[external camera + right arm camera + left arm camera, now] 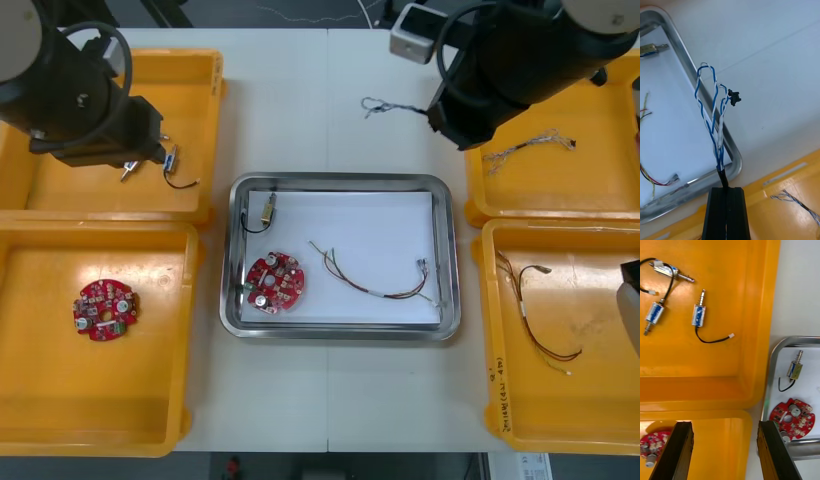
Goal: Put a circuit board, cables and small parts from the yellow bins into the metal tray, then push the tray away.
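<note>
One blue-white cable [719, 137], right end effector [725, 189] clamped (left end effector [724, 424] spread)

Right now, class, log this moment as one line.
right gripper: shut on blue-white cable, beside tray | left gripper: open over left bin | tray: board, red-yellow cable, metal part

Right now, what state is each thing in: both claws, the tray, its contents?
Metal tray: white inside, three items in it.
Right gripper: shut on twisted blue and white cable, held outside the tray.
Left gripper: open, empty, over far left yellow bin.
Circuit board: flat in tray.
Red and yellow cable: loose in tray.
Small metal part: in tray.
</note>
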